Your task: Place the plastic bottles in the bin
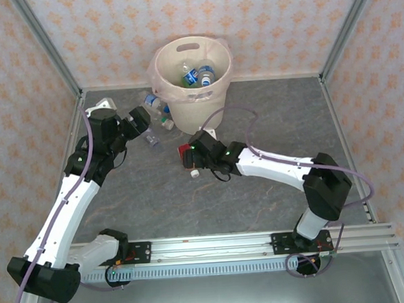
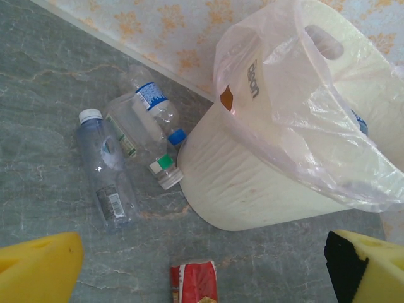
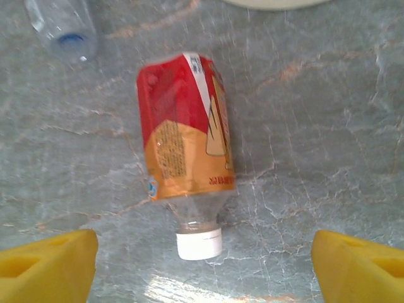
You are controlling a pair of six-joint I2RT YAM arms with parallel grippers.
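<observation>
At the middle of the table (image 1: 275, 119), the right gripper (image 3: 202, 265) is hovering spread-jawed over a red-labelled bottle (image 3: 183, 145), likely light, crushable, best pinched mid-label; left gripper (image 2: 201, 268) is gaping.

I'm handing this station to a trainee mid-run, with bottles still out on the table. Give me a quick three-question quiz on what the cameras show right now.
1. True or false: the right gripper has already clamped the red-labelled bottle.
2. What colour is that bottle's cap? A blue, B white, C green.
3. In the left wrist view, how many clear bottles lie clustered on the table against the bin?

Key:
1. False. The bottle lies flat on the table, and the fingers stand apart on either side without touching it.
2. B.
3. Three.
</observation>
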